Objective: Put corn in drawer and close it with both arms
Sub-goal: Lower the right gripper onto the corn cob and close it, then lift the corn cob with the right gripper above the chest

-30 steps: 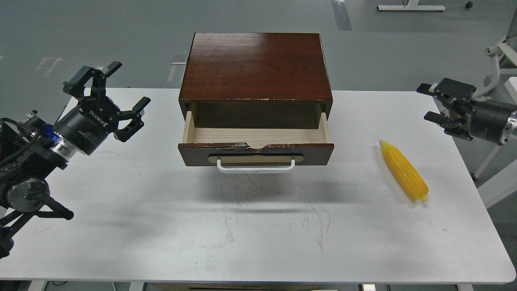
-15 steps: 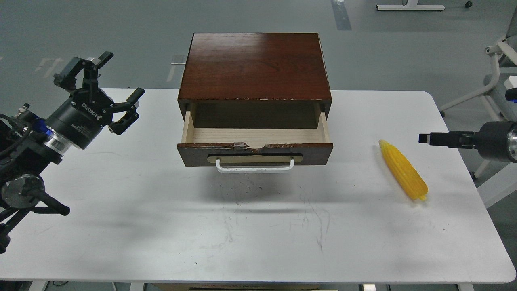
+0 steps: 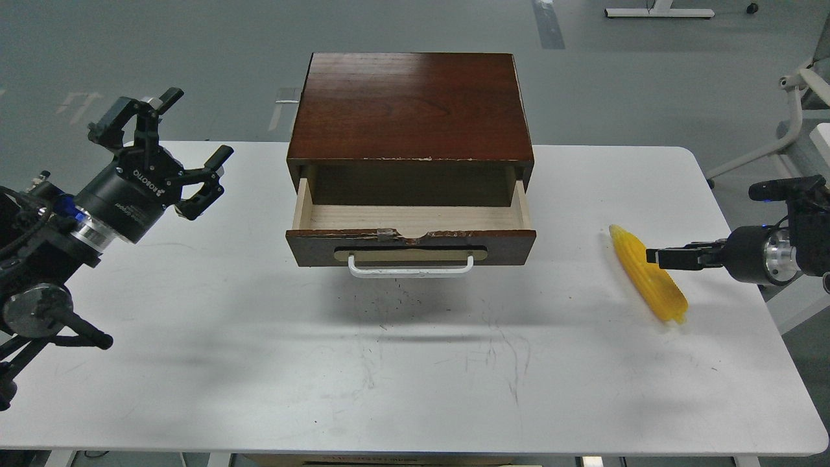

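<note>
The corn (image 3: 656,290) lies on the white table (image 3: 415,363) at the right, slanting from upper left to lower right, and looks slightly blurred. My right gripper (image 3: 656,257) comes in from the right, seen edge-on. Its tip overlaps the corn's upper half, and its fingers cannot be told apart. The drawer (image 3: 410,246) is pulled open, its pale wood inside (image 3: 408,217) empty and its white handle (image 3: 410,267) facing me. My left gripper (image 3: 175,139) is open and empty, held above the table to the left of the drawer.
The dark reddish-brown cabinet (image 3: 408,104) stands at the back middle of the table. A white frame (image 3: 801,84) stands off the table's right edge. The table's right edge is to the right of the corn.
My right gripper has turned edge-on, dropped and moved left until it overlaps the corn. The corn now looks blurred. My left gripper has stayed about where it was, still open.
</note>
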